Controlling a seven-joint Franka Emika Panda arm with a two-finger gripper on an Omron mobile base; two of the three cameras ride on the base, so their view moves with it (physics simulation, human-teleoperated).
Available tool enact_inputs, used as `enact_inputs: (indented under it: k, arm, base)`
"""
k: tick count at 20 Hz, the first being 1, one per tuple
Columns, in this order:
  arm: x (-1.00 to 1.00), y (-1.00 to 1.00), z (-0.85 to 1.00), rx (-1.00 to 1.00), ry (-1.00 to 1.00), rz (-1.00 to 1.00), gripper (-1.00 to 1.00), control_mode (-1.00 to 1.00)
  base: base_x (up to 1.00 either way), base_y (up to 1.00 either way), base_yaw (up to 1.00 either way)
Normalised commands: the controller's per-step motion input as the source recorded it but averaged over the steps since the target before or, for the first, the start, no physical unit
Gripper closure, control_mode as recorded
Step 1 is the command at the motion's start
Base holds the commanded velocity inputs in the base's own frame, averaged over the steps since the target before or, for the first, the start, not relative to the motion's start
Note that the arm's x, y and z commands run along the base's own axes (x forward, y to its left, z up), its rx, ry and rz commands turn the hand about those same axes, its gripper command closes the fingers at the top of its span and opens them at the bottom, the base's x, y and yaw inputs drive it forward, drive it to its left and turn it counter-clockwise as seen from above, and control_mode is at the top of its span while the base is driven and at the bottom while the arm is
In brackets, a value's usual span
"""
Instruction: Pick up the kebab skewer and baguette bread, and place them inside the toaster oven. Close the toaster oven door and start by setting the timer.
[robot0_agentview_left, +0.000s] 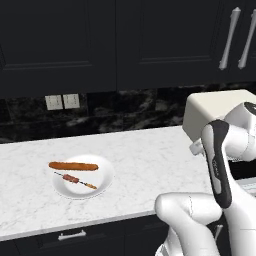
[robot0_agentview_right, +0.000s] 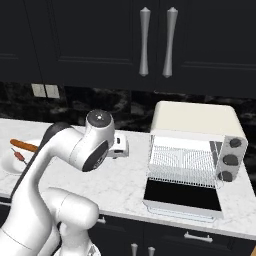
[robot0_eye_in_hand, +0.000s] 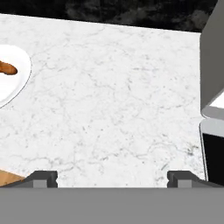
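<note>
Orange-brown baguette bread (robot0_agentview_left: 73, 166) on white plate (robot0_agentview_left: 102, 181), grey-veined white counter (robot0_agentview_left: 145, 155).

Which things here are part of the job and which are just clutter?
Job:
- kebab skewer, on the plate
- baguette bread, on the plate beside it
- toaster oven, rack bare
- toaster oven door, folded down open
- tool, open, over bare counter

Lying about:
- plate
- wall outlets
- cabinet handles
</note>
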Motion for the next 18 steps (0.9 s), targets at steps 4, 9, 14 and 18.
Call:
enact_inputs:
  k: [4, 9, 14, 18]
  arm:
    - [0.3, 1.0, 0.0, 0.0, 0.0, 0.01, -1.0, -1.0]
    - [0.4, 1.0, 0.0, 0.0, 0.0, 0.03, -1.0, -1.0]
    - [0.37, 0.99, -0.01, 0.0, 0.0, 0.11, -1.0, -1.0]
    - [0.11, 1.0, -0.07, -0.01, 0.0, 0.16, -1.0, -1.0]
  base:
    - [0.0, 0.0, 0.0]
    - [0.0, 0.0, 0.0]
    - [0.0, 0.0, 0.0]
    - [0.0, 0.0, 0.0]
